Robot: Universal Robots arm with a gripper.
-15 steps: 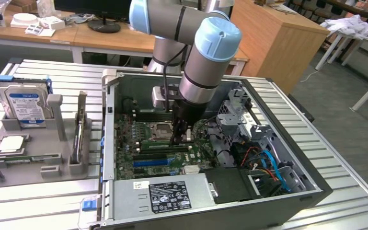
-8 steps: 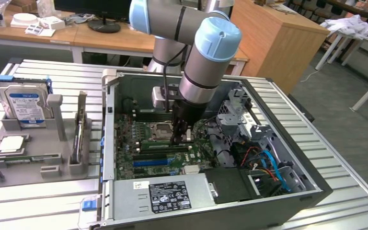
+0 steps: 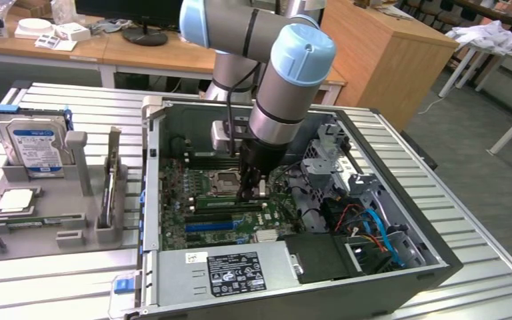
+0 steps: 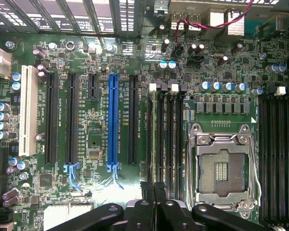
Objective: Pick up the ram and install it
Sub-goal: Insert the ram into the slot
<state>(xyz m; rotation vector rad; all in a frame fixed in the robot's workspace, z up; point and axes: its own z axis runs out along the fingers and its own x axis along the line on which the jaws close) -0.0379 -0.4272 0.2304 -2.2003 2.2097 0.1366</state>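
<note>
The gripper [image 4: 154, 187] is pinched shut on the thin green ram stick [image 4: 160, 139], which stands among the black memory slots [image 4: 176, 139] beside the silver processor socket [image 4: 222, 168]. Pickup is done, and seating looks nearly complete.

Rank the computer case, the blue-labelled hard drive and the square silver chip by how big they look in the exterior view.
Largest by far: computer case
Next: hard drive
Smallest: silver chip

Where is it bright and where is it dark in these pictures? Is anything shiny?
Exterior view: the ribbed metal table is bright, while the inside of the computer case sits in shadow beneath the arm, whose blue cap has a soft sheen. Wrist view: the green motherboard is lit evenly, and the silver socket frame glints.
</note>
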